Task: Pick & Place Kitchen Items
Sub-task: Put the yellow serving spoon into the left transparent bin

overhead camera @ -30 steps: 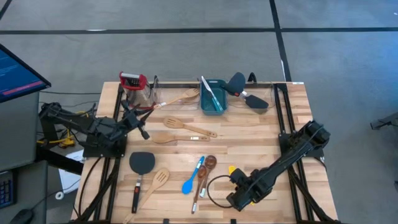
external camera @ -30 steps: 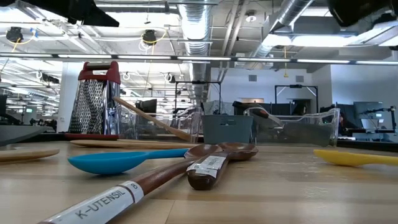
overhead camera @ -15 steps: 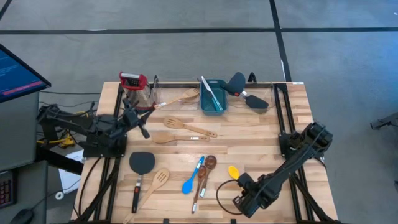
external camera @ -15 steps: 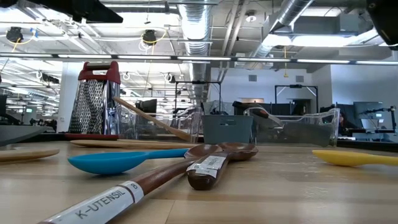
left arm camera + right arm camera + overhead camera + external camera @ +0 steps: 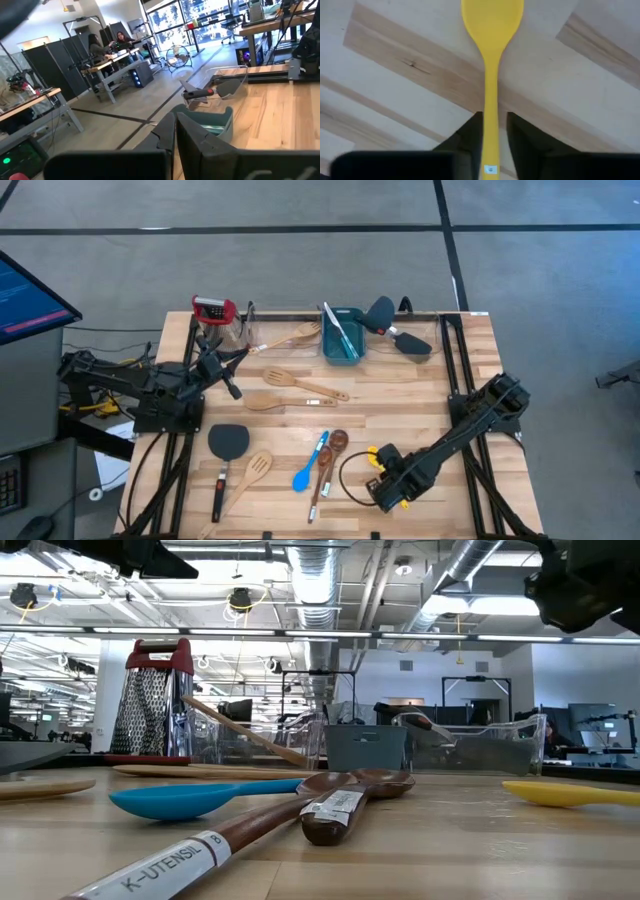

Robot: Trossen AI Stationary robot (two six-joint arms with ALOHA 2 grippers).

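A yellow spoon (image 5: 373, 452) lies flat on the wooden table toward its near right, bowl (image 5: 570, 792) resting on the boards. My right gripper (image 5: 386, 476) hangs over its handle, pointing down and open. In the right wrist view its two fingers stand either side of the handle (image 5: 491, 125) without a plain touch. A blue spoon (image 5: 306, 468), two dark-brown spoons (image 5: 328, 460), a black spatula (image 5: 226, 444) and pale wooden utensils (image 5: 296, 381) lie across the middle. My left gripper (image 5: 232, 372) waits raised near the far left, shut.
A teal tub (image 5: 342, 336) stands at the far edge between clear bins. The right bin holds black spatulas (image 5: 398, 330), and a wooden spoon (image 5: 296, 335) leans out of the left one. A red-topped grater (image 5: 213, 313) stands at the far left corner. A dark cable loops beside my right gripper.
My right gripper drew back toward the table's near edge, baring more of the yellow spoon. It then came forward again over the handle and lower. The spoon has stayed where it lay.
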